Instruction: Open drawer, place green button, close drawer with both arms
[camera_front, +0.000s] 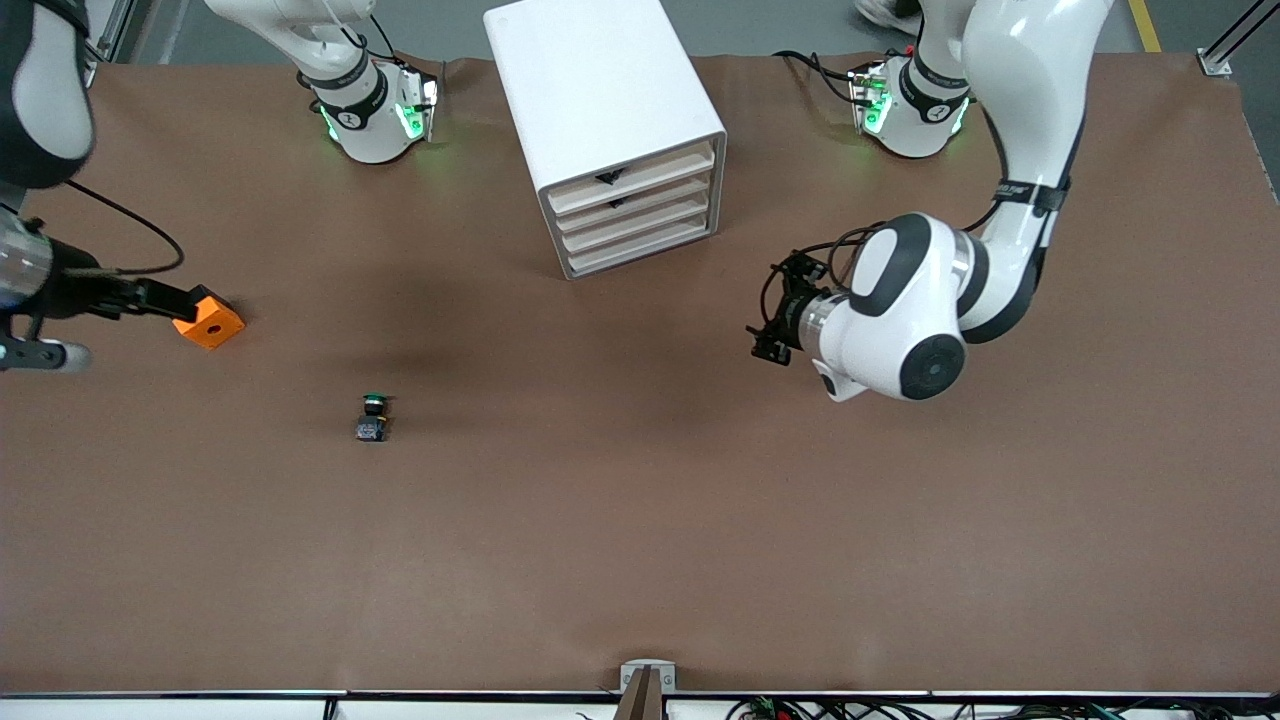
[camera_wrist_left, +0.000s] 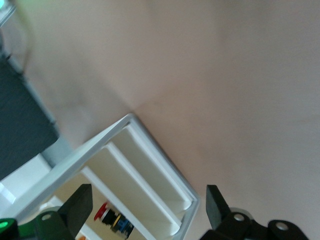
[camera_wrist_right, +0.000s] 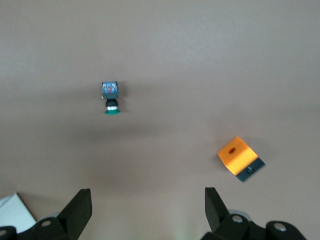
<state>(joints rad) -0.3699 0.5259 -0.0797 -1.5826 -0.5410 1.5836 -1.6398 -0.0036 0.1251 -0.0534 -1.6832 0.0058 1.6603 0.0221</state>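
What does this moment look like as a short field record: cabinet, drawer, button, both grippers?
cabinet: white four-drawer cabinet, between the arm bases
drawer: third from top, shut
button: green-capped button lying on the table, nearer the front camera than the cabinet
left gripper: open, empty, aimed at the cabinet's front
right gripper: open, empty, above the table with the button in view

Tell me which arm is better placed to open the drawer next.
Left, probably. The left gripper, open, hangs beside the cabinet with the drawer fronts in its wrist view; the right gripper is over bare table near the button.
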